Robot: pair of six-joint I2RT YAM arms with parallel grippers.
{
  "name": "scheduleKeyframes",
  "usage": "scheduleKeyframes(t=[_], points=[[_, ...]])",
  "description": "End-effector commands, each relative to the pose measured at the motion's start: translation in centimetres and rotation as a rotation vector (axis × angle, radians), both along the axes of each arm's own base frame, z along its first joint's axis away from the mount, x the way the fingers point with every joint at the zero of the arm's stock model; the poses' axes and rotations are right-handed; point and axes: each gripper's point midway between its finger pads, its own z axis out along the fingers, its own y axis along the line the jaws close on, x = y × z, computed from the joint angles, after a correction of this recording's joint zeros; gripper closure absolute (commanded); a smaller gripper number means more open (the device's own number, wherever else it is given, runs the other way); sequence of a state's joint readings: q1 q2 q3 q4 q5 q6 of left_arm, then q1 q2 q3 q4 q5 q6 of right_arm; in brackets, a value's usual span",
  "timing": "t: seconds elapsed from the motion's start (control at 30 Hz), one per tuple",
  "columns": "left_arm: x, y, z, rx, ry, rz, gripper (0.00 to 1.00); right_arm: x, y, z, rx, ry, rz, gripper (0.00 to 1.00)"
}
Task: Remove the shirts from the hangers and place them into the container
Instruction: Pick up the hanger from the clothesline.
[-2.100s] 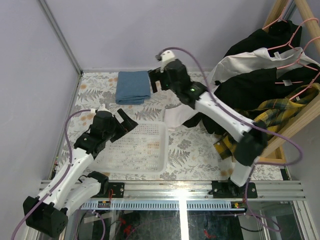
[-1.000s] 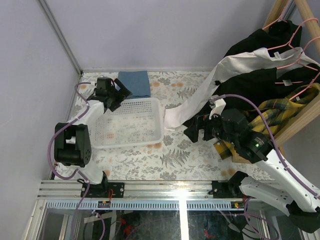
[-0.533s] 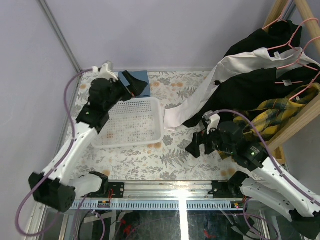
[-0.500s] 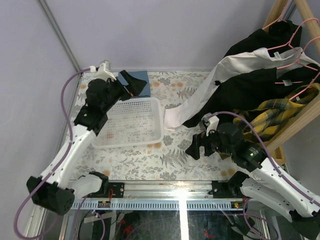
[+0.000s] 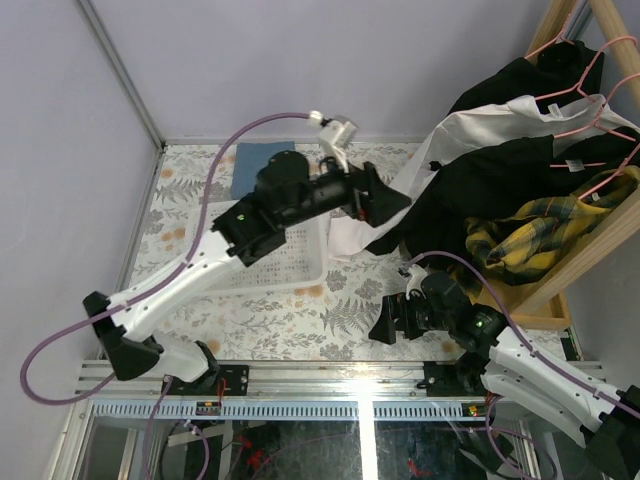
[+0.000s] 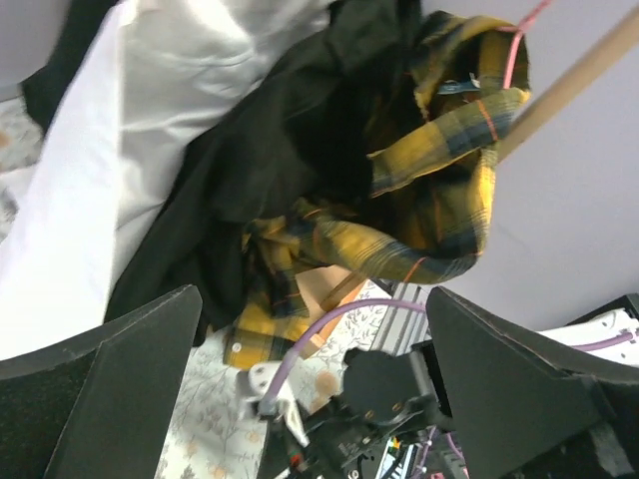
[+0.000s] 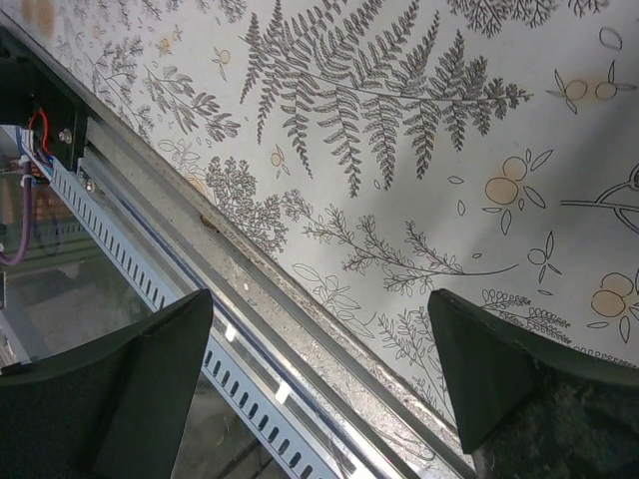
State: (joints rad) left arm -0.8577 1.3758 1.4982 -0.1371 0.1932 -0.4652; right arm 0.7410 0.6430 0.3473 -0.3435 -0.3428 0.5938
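Observation:
The shirts hang bunched on pink hangers [image 5: 588, 92] at the right: black ones [image 5: 520, 165], a white long-sleeved one [image 5: 470, 125] trailing to the table, and a yellow-and-black plaid one [image 5: 520, 238]. My left gripper [image 5: 385, 203] is open in the air, just left of the black cloth, holding nothing. In the left wrist view the plaid shirt [image 6: 439, 190], black shirt [image 6: 290, 150] and white shirt [image 6: 140, 110] lie ahead of the open left gripper [image 6: 310, 389]. The container [image 5: 305, 262] is half hidden under my left arm. My right gripper [image 5: 385, 322] is open and low over the table.
A folded blue cloth [image 5: 250, 160] lies at the back left. A wooden rack [image 5: 590, 250] slants along the right edge, with a wooden tray [image 5: 525, 305] below it. The right wrist view shows the fern-print tabletop [image 7: 399, 120] and the metal front rail [image 7: 230, 329].
My left arm swung from the far left corner across the container, rightwards to the hanging shirts. My right gripper drew back towards the table's near edge. Both stayed open.

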Motion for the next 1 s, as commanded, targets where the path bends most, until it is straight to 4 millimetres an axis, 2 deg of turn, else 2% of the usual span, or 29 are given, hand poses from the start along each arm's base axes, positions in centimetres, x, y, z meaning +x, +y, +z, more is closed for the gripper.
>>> scheduleKeyframes(t=[0.0, 0.13, 0.3, 0.47, 0.63, 0.73, 0.97], points=[[-1.7, -4.9, 1.7, 0.05, -0.128, -0.064, 0.06, 0.0, 1.0, -0.3, 0.043, 0.03, -0.002, 0.04], [-3.4, -9.9, 1.0, 0.091, -0.171, -0.136, 0.06, 0.1, 0.9, -0.8, 0.028, 0.031, -0.006, 0.04], [-4.9, -14.4, -0.1, 0.108, -0.187, -0.23, 0.07, 0.1, 0.9, -1.1, 0.029, 0.034, -0.006, 0.03], [-5.7, -17.6, -2.0, 0.124, -0.18, -0.285, 0.1, -0.2, 0.7, -1.4, 0.029, 0.043, -0.01, 0.03], [-5.1, -20.0, -3.6, 0.13, -0.159, -0.3, 0.15, -0.2, 0.6, -1.7, 0.028, 0.043, -0.016, 0.03], [-4.9, -21.1, -3.4, 0.108, -0.157, -0.307, 0.22, -0.2, 0.5, -1.9, 0.022, 0.051, -0.018, 0.03], [-4.4, -22.6, -4.2, 0.094, -0.16, -0.311, 0.59, -0.1, 0.5, -2.2, -0.002, 0.061, -0.019, 0.03]])
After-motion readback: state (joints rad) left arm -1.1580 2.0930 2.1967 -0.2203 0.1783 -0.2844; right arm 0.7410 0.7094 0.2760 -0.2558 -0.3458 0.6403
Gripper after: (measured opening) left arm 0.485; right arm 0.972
